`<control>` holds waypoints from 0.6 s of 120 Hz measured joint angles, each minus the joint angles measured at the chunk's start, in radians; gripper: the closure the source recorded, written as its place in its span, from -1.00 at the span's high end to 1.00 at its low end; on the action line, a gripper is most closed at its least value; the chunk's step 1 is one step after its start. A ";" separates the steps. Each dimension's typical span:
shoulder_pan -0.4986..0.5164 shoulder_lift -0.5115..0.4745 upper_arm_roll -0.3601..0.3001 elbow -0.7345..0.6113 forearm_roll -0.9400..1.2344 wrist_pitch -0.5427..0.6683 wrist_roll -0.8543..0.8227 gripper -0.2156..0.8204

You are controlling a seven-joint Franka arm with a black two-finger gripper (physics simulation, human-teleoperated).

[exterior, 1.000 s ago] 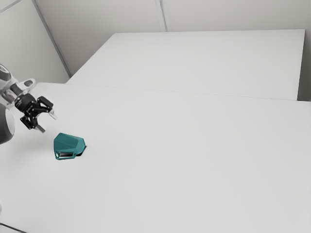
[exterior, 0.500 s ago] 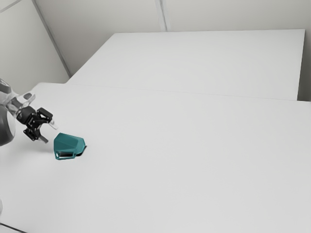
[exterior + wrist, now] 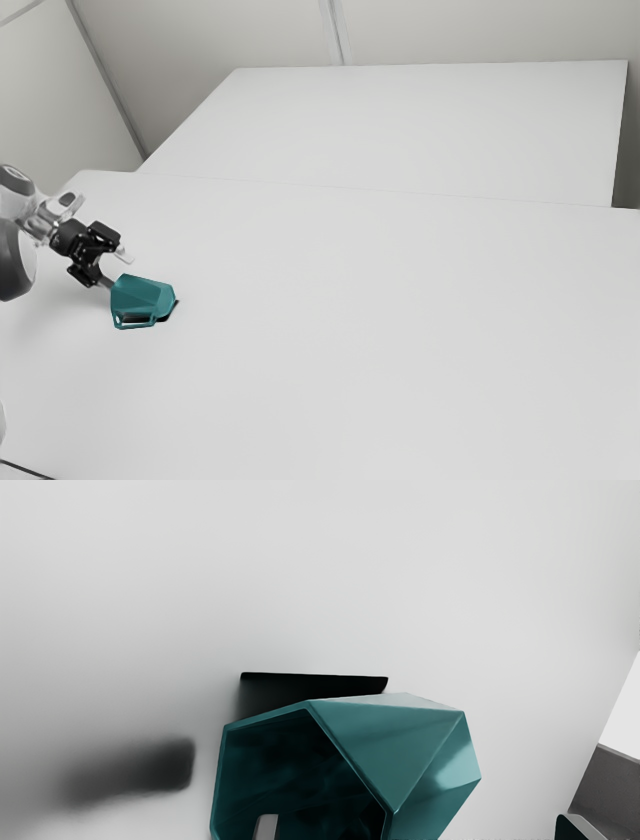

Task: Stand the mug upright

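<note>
The mug [image 3: 145, 295] lies on its side on the worktop [image 3: 350, 330], towards the exterior view's left, with its open mouth turned to the gripper [image 3: 115, 270]. Its handle [image 3: 137, 323] is a squared loop on the side nearest the exterior camera.

The gripper is spread wide, its fingers on either side of part of the mug's faceted wall. In the wrist view one fingertip [image 3: 266, 828] shows against the dark mouth, and the other stands outside the mug, well apart from its outer face. That stretch of wall stands between the two. I can't tell whether the first fingertip touches the inside.

A hard black shadow [image 3: 315, 682] lies right beside the mug on the worktop, and a softer, smudged shadow [image 3: 155, 767] lies near the mouth. Past the worktop's slanted edge, the wrist view shows a dark grey patch [image 3: 607, 777] with a white area [image 3: 627, 705] next to it.

In the exterior view, a second broad white surface [image 3: 400, 130] lies beyond the worktop, well apart from the mug, with pale walls [image 3: 190, 45] behind. A dark cable [image 3: 25, 470] crosses the exterior view's lower left corner, also well apart from the mug.
</note>
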 joint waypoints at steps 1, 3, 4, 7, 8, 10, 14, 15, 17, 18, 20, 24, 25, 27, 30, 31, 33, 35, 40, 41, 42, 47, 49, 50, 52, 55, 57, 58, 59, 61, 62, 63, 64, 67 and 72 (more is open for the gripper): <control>0.000 0.000 0.000 -0.001 0.000 0.000 0.001 0.58; 0.000 0.000 0.000 -0.002 -0.001 0.000 0.003 0.58; 0.000 0.000 -0.001 -0.003 -0.001 0.000 0.004 0.58; 0.000 0.000 -0.003 -0.004 -0.001 0.000 0.006 0.58; 0.000 0.000 -0.004 -0.005 -0.001 0.000 0.007 0.58; 0.001 0.000 -0.005 -0.005 -0.002 0.000 0.009 0.58; 0.001 0.000 -0.008 -0.006 -0.002 0.000 0.012 0.58; 0.000 0.000 -0.009 -0.006 -0.003 0.000 0.013 0.58; 0.000 0.000 -0.010 -0.006 -0.003 0.000 0.014 0.58; 0.000 0.000 -0.012 -0.006 -0.003 0.000 0.015 0.58; 0.000 0.000 -0.015 -0.006 -0.004 -0.001 0.017 0.58; 0.000 0.000 -0.020 -0.006 -0.004 -0.001 0.019 0.58; 0.000 0.000 -0.021 -0.006 -0.004 -0.001 0.020 0.58; 0.000 0.000 -0.024 -0.006 -0.004 -0.001 0.021 0.58; 0.000 0.000 -0.030 -0.006 -0.005 -0.001 0.023 0.58; 0.000 0.000 -0.032 -0.006 -0.005 -0.001 0.024 0.58; 0.000 0.001 -0.036 -0.006 -0.005 0.000 0.025 0.58; 0.000 0.001 -0.039 -0.006 -0.006 -0.001 0.026 0.58; -0.001 0.000 -0.045 -0.012 -0.006 -0.001 0.028 0.58; -0.001 0.000 -0.046 -0.015 -0.006 -0.001 0.029 0.58; 0.000 0.000 -0.047 -0.018 -0.006 -0.001 0.029 0.58; 0.000 0.000 -0.049 -0.030 -0.007 -0.002 0.032 0.58; 0.000 0.000 -0.049 -0.033 -0.007 -0.002 0.033 0.58; 0.000 0.000 -0.050 -0.035 -0.007 -0.002 0.033 0.58; 0.000 0.000 -0.050 -0.037 -0.007 -0.003 0.034 0.58; 0.000 0.000 -0.052 -0.039 -0.007 -0.003 0.035 0.58; 0.000 0.000 -0.054 -0.040 -0.007 -0.004 0.036 0.58; 0.000 0.000 -0.055 -0.041 -0.007 -0.004 0.036 0.58; 0.000 0.000 -0.055 -0.041 -0.007 -0.004 0.037 0.58; 0.000 0.000 -0.056 -0.042 -0.007 -0.004 0.037 0.58; 0.000 0.000 -0.057 -0.042 -0.007 -0.004 0.038 0.57; 0.000 0.000 -0.057 -0.042 -0.007 -0.004 0.038 0.56; 0.000 0.000 -0.058 -0.042 -0.007 -0.004 0.038 0.55; -0.001 0.000 -0.061 -0.043 -0.007 -0.005 0.039 0.50; -0.001 0.000 -0.063 -0.043 -0.007 -0.005 0.041 0.37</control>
